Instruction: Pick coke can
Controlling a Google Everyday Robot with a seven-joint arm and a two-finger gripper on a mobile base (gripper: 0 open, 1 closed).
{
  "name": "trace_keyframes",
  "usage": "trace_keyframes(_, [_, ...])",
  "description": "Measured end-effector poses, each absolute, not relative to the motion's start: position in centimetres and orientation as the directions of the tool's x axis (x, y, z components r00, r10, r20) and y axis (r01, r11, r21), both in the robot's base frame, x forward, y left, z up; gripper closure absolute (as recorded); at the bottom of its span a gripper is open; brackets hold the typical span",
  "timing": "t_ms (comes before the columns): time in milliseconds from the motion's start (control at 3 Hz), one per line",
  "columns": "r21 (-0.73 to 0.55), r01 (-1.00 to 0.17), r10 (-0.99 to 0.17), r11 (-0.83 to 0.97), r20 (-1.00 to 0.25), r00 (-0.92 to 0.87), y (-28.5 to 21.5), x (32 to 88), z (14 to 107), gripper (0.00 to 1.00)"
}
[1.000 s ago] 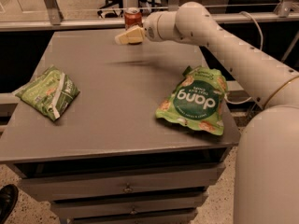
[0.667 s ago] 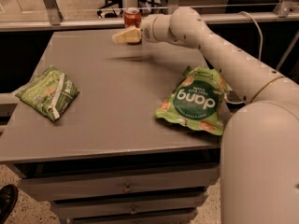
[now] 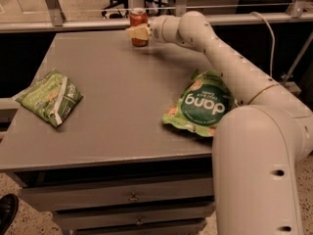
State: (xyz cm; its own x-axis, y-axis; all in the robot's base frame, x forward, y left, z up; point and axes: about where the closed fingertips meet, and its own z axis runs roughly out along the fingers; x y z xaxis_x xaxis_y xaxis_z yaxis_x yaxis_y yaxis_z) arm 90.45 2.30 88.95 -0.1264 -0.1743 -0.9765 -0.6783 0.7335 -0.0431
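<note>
The coke can, red with a silver top, stands upright at the far edge of the grey table, near the middle. My gripper reaches in from the right at the end of the white arm. It is at the can and covers the can's lower middle from the front. The can stands on the table.
A green snack bag lies at the table's left side. A green "dang" bag lies at the right, partly under my arm. A rail and metal posts run behind the table. Drawers sit below the front edge.
My gripper has come down slightly and closed in on the can, now overlapping its middle. The can and both bags have not moved.
</note>
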Motion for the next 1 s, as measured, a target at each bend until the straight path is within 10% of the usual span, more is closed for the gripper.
trace_keyframes(667, [-0.055, -0.692, -0.143, 0.720, -0.987, -0.071, 0.1, 88.3, 91.1, 0.88])
trace_keyframes(1000, [-0.073, -0.766, -0.116, 0.639, -0.993, -0.002, -0.4, 85.0, 94.5, 1.00])
